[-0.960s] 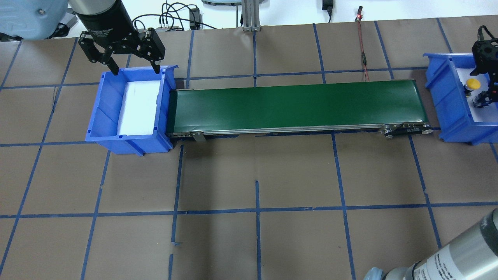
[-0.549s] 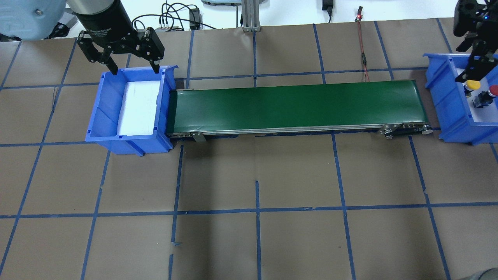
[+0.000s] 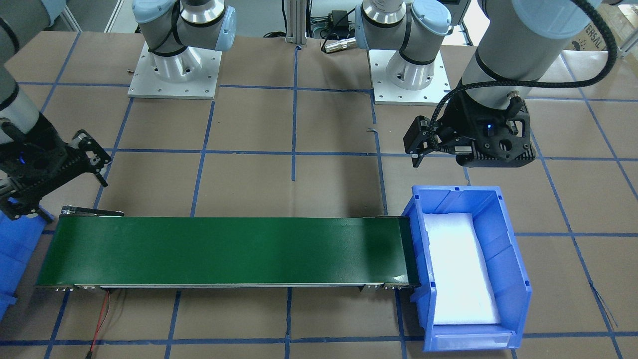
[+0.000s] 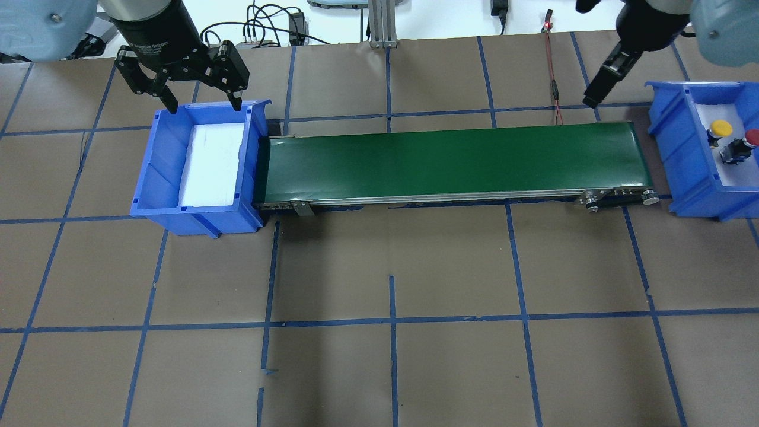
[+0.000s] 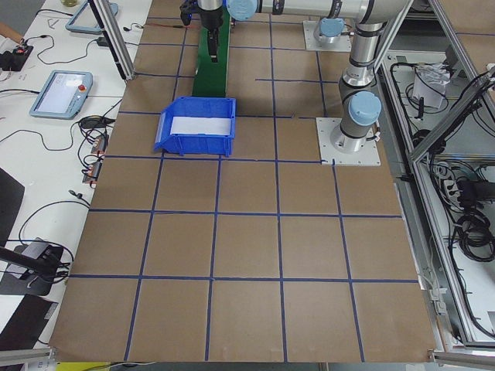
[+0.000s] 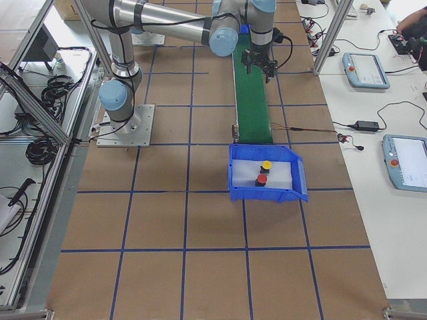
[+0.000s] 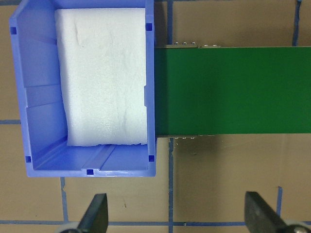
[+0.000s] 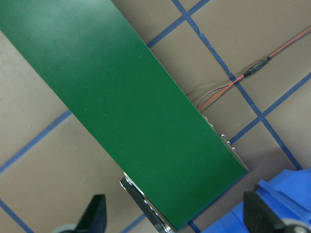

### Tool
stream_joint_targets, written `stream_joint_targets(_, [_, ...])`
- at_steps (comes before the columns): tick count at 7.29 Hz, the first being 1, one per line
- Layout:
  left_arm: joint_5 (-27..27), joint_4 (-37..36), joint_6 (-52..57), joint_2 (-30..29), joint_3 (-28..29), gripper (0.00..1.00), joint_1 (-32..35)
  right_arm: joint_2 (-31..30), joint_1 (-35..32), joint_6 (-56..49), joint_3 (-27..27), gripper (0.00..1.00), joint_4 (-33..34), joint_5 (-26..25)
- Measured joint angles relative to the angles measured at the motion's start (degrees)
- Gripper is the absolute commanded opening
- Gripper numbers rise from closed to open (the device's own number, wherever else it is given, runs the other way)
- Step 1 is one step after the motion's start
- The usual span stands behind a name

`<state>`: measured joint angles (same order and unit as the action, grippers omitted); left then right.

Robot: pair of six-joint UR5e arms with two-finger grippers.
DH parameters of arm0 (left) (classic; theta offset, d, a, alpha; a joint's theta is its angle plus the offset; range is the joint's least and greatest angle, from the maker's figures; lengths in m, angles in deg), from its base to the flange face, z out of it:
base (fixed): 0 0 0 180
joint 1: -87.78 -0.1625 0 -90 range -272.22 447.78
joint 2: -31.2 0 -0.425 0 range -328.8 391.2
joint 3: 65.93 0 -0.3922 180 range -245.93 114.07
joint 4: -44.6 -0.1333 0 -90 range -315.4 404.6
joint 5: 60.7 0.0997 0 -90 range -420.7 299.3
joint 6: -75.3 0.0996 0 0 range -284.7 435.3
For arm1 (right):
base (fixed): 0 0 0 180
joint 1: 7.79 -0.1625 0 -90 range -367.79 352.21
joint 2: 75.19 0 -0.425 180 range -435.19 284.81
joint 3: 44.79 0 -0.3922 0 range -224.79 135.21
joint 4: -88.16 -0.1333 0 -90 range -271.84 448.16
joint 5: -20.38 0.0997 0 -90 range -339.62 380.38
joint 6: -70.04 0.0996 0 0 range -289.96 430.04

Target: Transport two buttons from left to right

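Brown paper covered the worktop (image 4: 391, 267). The yellow button (image 4: 721, 128) and the red button (image 4: 750, 139) sat side by side in the right blue bin (image 4: 676, 142). Both the left gripper (image 4: 206, 108) and the right gripper (image 8: 178, 216) hung wide open, holding nothing.

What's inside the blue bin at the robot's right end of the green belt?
A yellow button and a red button sit on a white foam pad in the right bin. The pad hides the bin's floor beneath.
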<state>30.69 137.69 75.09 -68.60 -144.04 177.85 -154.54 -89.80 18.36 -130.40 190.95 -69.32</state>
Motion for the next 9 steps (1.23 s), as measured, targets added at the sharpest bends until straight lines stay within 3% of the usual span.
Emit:
stream_joint_targets(5, [0.10,0.36,-0.04,0.37,-0.08,1.00,-0.06,0.26,-4.85,35.59,2.76,1.00,-5.77,1.39])
stream_joint_targets(9, [0.10,0.23,-0.04,0.28,-0.11,1.00,-0.12,0.29,-5.40,40.89,3.00,1.00,-7.20,0.54])
